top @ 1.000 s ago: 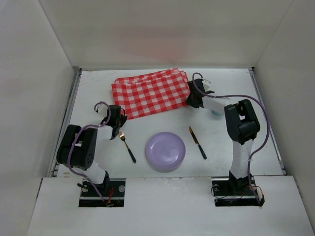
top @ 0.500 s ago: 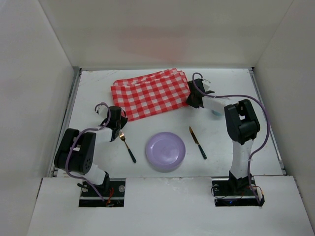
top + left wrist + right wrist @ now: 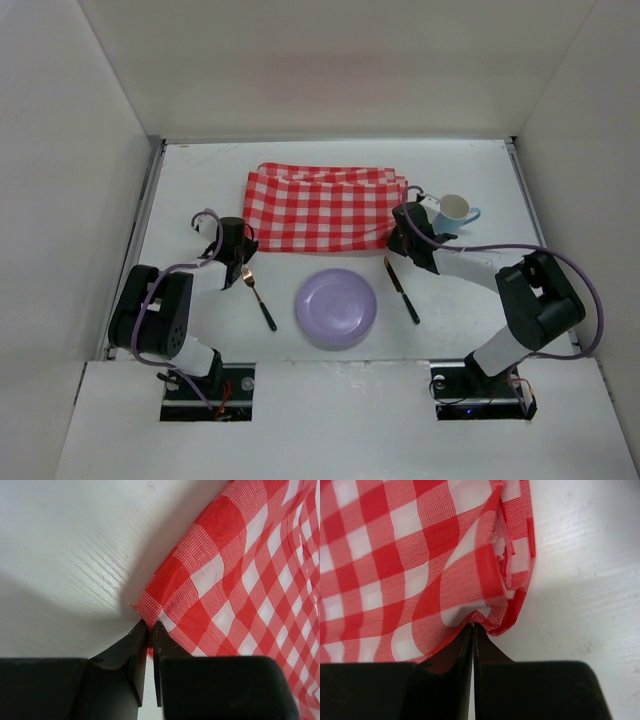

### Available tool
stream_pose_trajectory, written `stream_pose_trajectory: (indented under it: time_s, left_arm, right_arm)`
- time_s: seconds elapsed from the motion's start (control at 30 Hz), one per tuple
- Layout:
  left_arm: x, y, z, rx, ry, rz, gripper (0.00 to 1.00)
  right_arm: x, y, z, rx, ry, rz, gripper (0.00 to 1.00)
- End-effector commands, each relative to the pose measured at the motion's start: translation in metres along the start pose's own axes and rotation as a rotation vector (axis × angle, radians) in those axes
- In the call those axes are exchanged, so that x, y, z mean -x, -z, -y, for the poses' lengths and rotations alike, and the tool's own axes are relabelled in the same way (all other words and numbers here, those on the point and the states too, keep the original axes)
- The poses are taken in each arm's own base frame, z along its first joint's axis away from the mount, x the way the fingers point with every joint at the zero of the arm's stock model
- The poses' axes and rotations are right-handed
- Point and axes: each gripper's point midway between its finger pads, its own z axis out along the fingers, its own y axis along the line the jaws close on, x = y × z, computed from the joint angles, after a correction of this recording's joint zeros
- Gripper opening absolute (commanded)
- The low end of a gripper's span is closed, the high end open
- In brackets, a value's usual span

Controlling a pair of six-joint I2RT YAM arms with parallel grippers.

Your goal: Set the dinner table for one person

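Pinching near corners of checked cloth, 12 o'clock on bench, with left tool and right tool clamped; plate, fork, knife laid, cup at 2 o'clock unplaced.

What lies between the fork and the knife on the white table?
The purple plate lies between the fork and the knife, touching neither; the top external view shows this.

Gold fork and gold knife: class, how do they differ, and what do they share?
The black-handled gold fork lies left of the round purple plate; the black-handled gold knife lies right. The fork ends in a broad head, the knife in a narrow blade. Both lie flat, handles toward the near edge.
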Motion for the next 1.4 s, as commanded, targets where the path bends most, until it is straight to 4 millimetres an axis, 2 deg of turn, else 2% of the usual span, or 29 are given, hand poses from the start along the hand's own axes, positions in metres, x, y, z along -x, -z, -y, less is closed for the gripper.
stream_pose_trajectory:
  time_s: [0.0, 0.13, 0.4, 0.57, 0.8, 1.13, 1.2, 1.27, 1.37]
  left_arm:
    - [0.007, 0.006, 0.002, -0.014, 0.003, 0.021, 0.05]
    - [0.002, 0.007, 0.0, -0.009, -0.004, 0.009, 0.05]
    - [-0.008, 0.019, -0.009, -0.01, -0.028, -0.013, 0.05]
    - [-0.021, 0.027, -0.008, -0.025, -0.066, -0.033, 0.05]
    - [-0.032, 0.042, -0.013, -0.039, -0.103, -0.036, 0.06]
    - [-0.045, 0.051, -0.021, -0.045, -0.138, -0.044, 0.08]
    - [-0.046, 0.053, -0.021, -0.05, -0.142, -0.043, 0.09]
    - [-0.045, 0.056, -0.022, -0.053, -0.144, -0.043, 0.12]
    - [-0.038, 0.063, -0.022, -0.064, -0.14, -0.028, 0.2]
  right_arm:
    - [0.044, -0.003, -0.025, 0.068, -0.067, 0.125, 0.09]
    - [0.033, -0.008, -0.021, 0.06, -0.068, 0.103, 0.07]
    - [0.016, -0.012, 0.008, -0.007, -0.1, 0.077, 0.08]
    - [0.004, -0.006, 0.022, -0.03, -0.126, 0.068, 0.08]
    - [0.001, 0.003, 0.028, -0.038, -0.17, 0.069, 0.09]
    - [-0.006, 0.013, 0.038, -0.054, -0.219, 0.061, 0.11]
    - [-0.009, 0.015, 0.039, -0.054, -0.224, 0.063, 0.14]
    - [-0.006, 0.017, 0.04, -0.062, -0.222, 0.086, 0.23]
    - [0.008, 0.028, 0.046, -0.082, -0.214, 0.146, 0.42]
